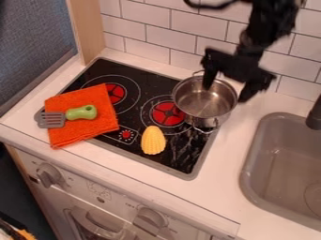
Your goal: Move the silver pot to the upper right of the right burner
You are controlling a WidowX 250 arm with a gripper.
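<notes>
The gripper (227, 84) hangs over the back right of the stove, its two fingers spread wide apart. One finger is over the inside of the silver pot (203, 108), and the other is beyond the pot's right rim. Whether either finger touches the pot cannot be told. Upright, the pot stands at the right edge of the black cooktop, to the right of the red right burner (167, 114) and slightly overlapping its ring. One pot handle points to the back, the other to the front.
A yellow corn-like piece (153, 140) lies in front of the right burner. On the left, an orange cloth (81, 131) bears a green-handled spatula (80, 112). The grey sink (276, 164) is at the right, with a dark faucet (315, 115). White wall tiles rise behind the stove.
</notes>
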